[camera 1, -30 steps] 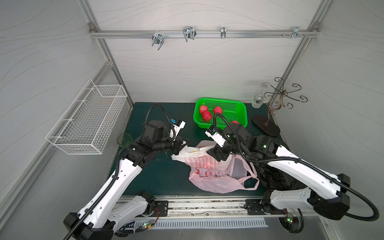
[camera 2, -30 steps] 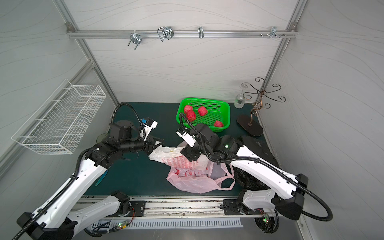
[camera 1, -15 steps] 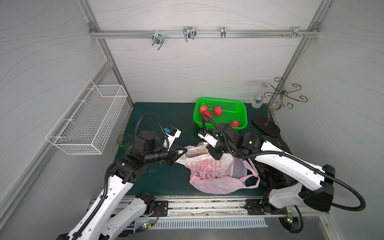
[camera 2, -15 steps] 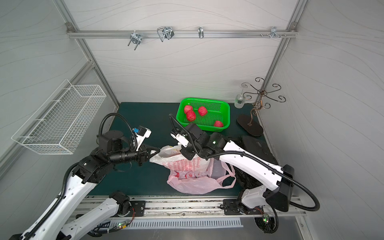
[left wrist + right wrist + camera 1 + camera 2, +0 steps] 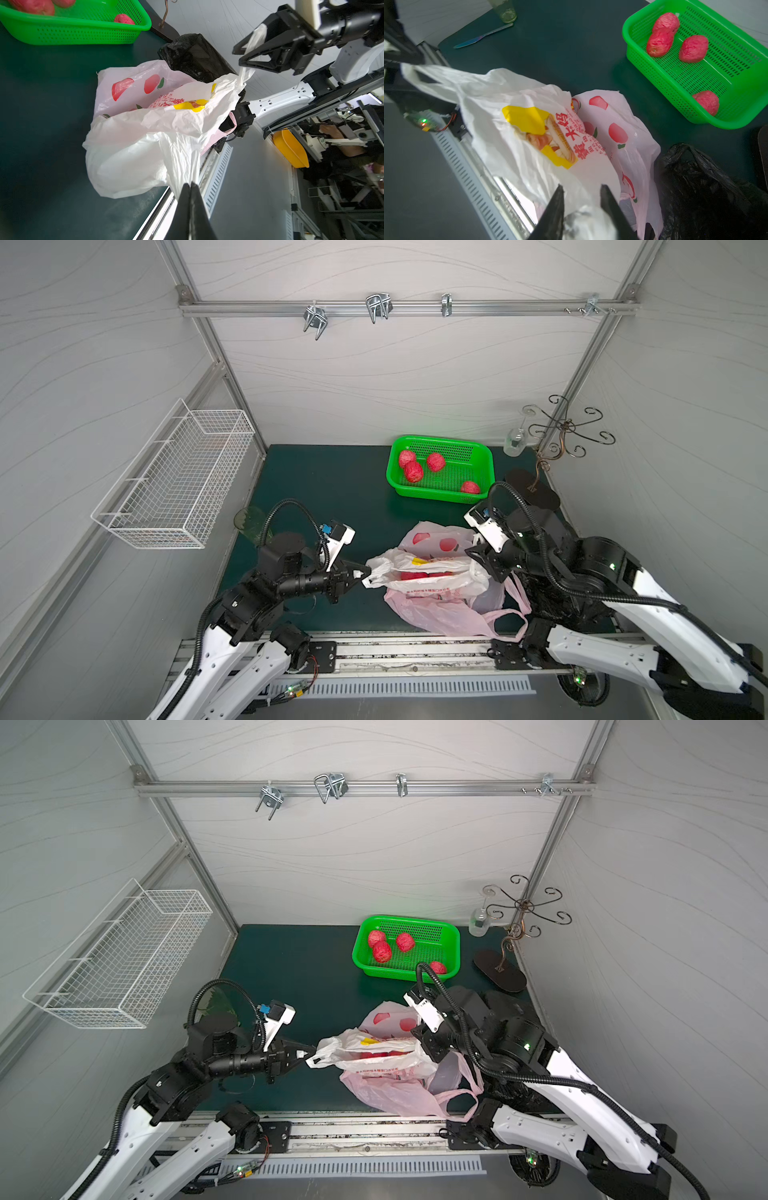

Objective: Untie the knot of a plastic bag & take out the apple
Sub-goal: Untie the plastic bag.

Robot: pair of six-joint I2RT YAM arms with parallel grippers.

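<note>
Surface: dark green mat (image 5: 332, 485) filling the middle of both top views, with a metal rail (image 5: 415, 649) along its lower edge.
Room: pale grey panel walls. A bar with hooks (image 5: 376, 308) runs across the top, and a wire basket (image 5: 174, 485) hangs at left. A green basket (image 5: 484, 456) holding four apples (image 5: 413, 471) sits right of centre, with a curly metal stand (image 5: 557, 435) at upper right.
Left jaws: pressed together, pinching the twisted left handle of the bag (image 5: 432, 578), left of centre.
Right jaws: narrowly spread, pinching a wad of the bag's other handle. In the left wrist view that strap runs taut up into them.
Bag place: lower centre of both top views, on a pink bag (image 5: 436, 614). A peach-print bag (image 5: 436, 539) lies just above it and a black bag (image 5: 706, 197) lies to the right.
Bag axis: long axis runs left to right across the frame, stretched between the two jaws. The mouth gapes upward and a red shape (image 5: 419, 575) shows inside.
</note>
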